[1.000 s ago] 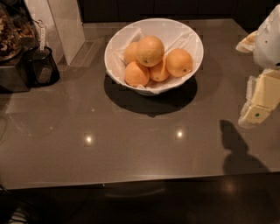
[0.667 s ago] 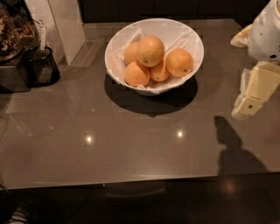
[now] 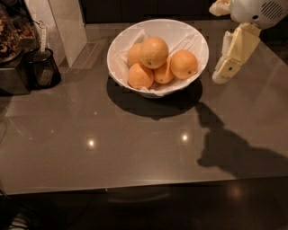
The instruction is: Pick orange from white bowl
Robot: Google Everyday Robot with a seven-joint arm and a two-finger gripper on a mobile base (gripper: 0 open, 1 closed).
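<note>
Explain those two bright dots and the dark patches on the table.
Camera view: the dots are lights reflected in the table; one dark patch is shadow under the white bowl, the other is cast by the arm, whose gripper hangs right of the bowl.

The one camera is looking steeply down across the desk from above its near edge, sitting fairly close. It is framing the white bowl at upper centre and the end effector at upper right.
</note>
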